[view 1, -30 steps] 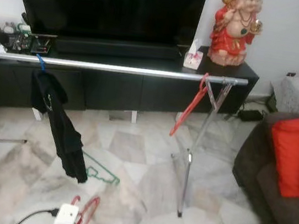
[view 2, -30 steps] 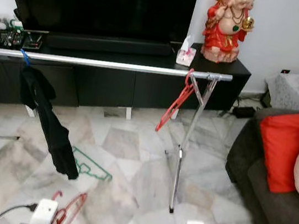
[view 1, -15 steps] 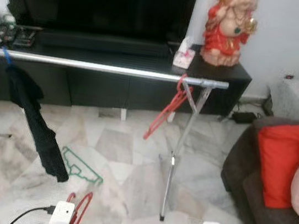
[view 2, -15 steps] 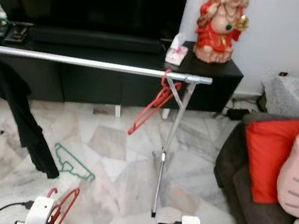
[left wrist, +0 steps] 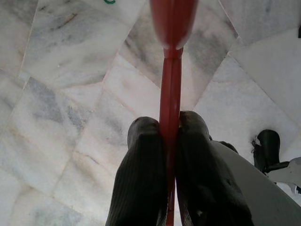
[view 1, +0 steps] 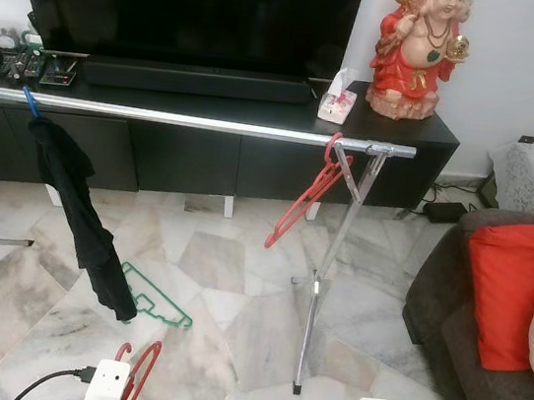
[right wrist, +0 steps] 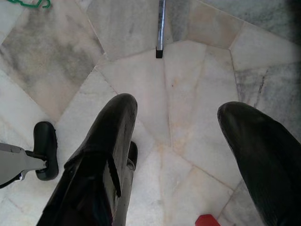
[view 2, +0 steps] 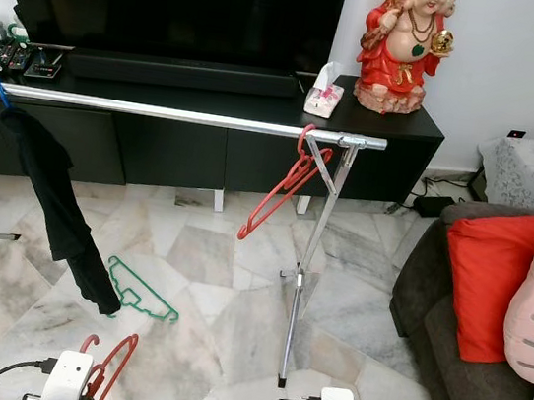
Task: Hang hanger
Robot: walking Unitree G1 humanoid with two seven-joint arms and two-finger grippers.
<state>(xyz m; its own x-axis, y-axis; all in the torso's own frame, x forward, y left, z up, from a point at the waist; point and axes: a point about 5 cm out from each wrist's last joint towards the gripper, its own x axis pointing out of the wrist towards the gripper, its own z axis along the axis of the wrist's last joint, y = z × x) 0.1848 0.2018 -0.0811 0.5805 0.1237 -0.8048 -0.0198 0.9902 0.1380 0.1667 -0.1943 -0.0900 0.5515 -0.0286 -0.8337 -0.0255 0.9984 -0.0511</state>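
A silver clothes rail [view 1: 188,121] runs across the room in front of a black TV cabinet. A red hanger [view 1: 310,194] hangs near its right end, and a black garment [view 1: 81,214] hangs on a blue hanger at the left. A green hanger [view 1: 158,297] lies on the marble floor. At the bottom left, my left gripper [left wrist: 168,126] is shut on a second red hanger [view 1: 139,377], held low above the floor. My right gripper [right wrist: 176,117] is open over bare tiles, near the rail's foot [right wrist: 160,49].
A dark sofa [view 1: 483,360] with a red cushion [view 1: 519,285] stands at the right. On the black cabinet [view 1: 396,129] are a large TV [view 1: 185,4], a red figurine [view 1: 420,47] and a tissue box [view 1: 338,101]. The rail's upright leg [view 1: 319,287] stands mid-floor.
The camera has swung and steadied, so the whole scene shifted sideways. The left gripper still holds the red hanger low; nothing on the rail moved.
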